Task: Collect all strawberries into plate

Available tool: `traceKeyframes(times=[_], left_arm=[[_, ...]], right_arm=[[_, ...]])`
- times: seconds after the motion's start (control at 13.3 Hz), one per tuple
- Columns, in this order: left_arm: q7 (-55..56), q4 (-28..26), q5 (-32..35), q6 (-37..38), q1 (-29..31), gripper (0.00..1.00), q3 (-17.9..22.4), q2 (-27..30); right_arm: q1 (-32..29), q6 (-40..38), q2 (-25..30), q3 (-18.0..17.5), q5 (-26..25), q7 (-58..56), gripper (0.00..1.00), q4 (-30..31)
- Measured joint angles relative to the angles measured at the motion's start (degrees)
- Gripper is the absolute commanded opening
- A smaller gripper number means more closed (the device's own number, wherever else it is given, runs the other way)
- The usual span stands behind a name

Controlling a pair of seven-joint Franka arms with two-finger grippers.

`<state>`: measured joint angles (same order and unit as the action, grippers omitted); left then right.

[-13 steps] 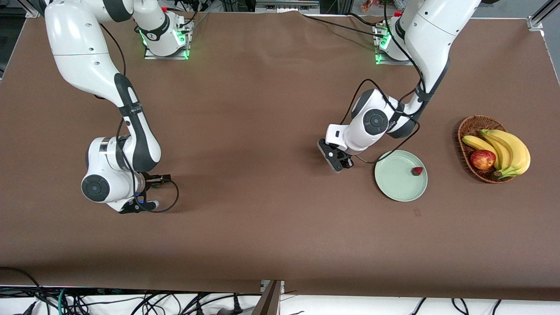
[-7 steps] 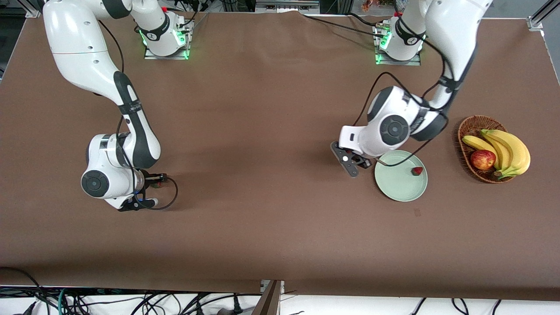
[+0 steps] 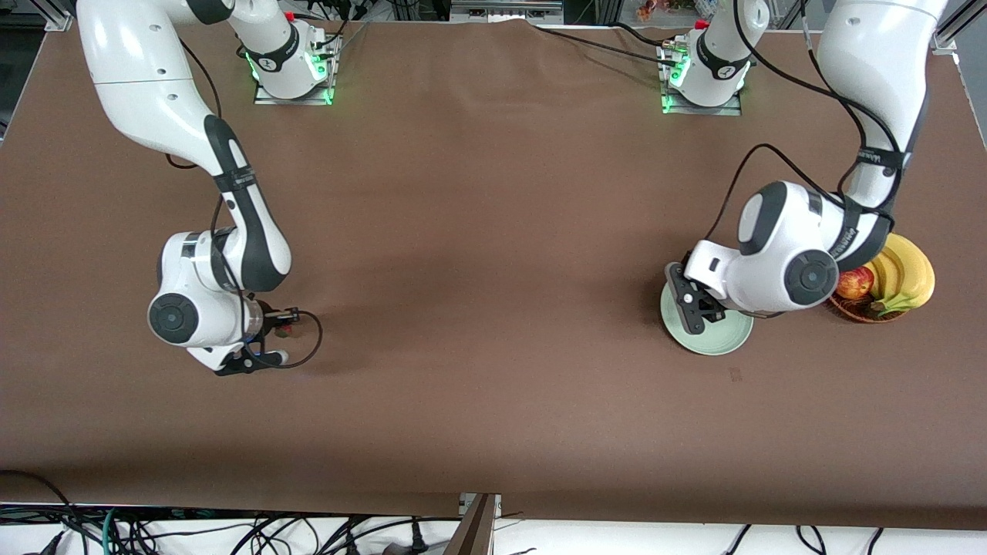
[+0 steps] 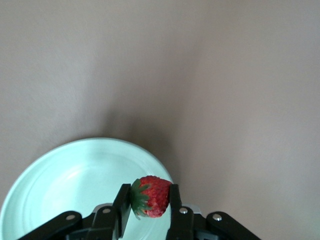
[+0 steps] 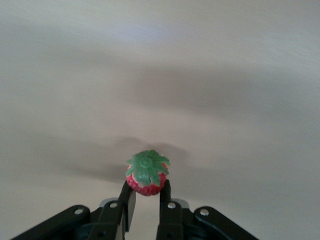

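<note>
The pale green plate (image 3: pixel 729 339) lies toward the left arm's end of the table. My left gripper (image 3: pixel 695 317) hangs over the plate's rim, shut on a red strawberry (image 4: pixel 151 196) with green leaves. In the left wrist view the plate (image 4: pixel 60 185) spreads under the left gripper (image 4: pixel 148 194). The left wrist hides most of the plate in the front view. At the right arm's end, my right gripper (image 3: pixel 284 324) is low at the table. Its fingers press both sides of a second strawberry (image 5: pixel 146 175), seen as a red spot (image 3: pixel 287 332) in the front view. The right gripper (image 5: pixel 145 189) holds it leaf side up.
A wicker basket (image 3: pixel 852 312) with bananas (image 3: pixel 906 274) and a red apple (image 3: pixel 852 283) stands beside the plate at the left arm's end, partly covered by the left wrist. Brown cloth covers the table between the two arms.
The left arm carried its strawberry from beside the plate to over it, covering the berry that lay in the plate. The right gripper's fingers closed onto the strawberry at the table.
</note>
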<state>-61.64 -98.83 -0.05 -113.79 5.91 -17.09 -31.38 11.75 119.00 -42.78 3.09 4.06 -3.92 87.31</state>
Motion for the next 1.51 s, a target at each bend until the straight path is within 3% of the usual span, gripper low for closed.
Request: traceKeyframes(times=[0.08, 0.15, 0.23, 0.68, 1.13, 1.2, 1.28, 1.51], left_arm=[[-2.9, 0.0, 0.0, -0.9, 1.3, 0.03, 0.0, -1.6], [-5.0, -0.1, 0.0, -1.9, 2.3, 0.34, 0.1, -3.0], [-6.4, -0.1, 0.0, -2.5, 3.1, 0.99, 0.1, -4.1], [-7.8, 0.6, 0.0, -2.9, 4.1, 1.00, -0.9, -4.1], [1.2, 1.2, -1.4, 1.8, 4.0, 1.00, -4.3, 0.0], [3.8, 1.2, -1.4, 1.8, 3.8, 1.00, -5.6, 0.1], [5.8, 1.1, -1.4, 1.8, 3.4, 1.00, -6.6, 0.1], [7.6, 0.5, -1.4, 1.2, 2.1, 1.00, -6.9, 0.0]], right_arm=[[0.6, 0.6, 0.2, -1.9, 0.1, 3.0, 0.18, -0.3], [1.5, 1.6, 0.3, -4.0, 0.1, 7.7, 0.18, -0.5], [3.2, 3.1, 0.4, -5.8, 0.1, 13.6, 0.18, -0.7], [21.0, 16.5, -4.0, -7.4, 0.1, 48.2, 0.18, -5.5], [33.4, 29.4, -13.4, -7.5, 0.1, 66.8, 0.22, -14.5], [34.5, 30.6, -14.5, -7.7, 0.1, 68.0, 0.52, -15.5], [35.2, 31.3, -15.1, -8.2, 0.1, 68.9, 1.00, -16.3], [35.2, 31.5, -15.4, -8.5, 0.0, 69.2, 1.00, -17.8]])
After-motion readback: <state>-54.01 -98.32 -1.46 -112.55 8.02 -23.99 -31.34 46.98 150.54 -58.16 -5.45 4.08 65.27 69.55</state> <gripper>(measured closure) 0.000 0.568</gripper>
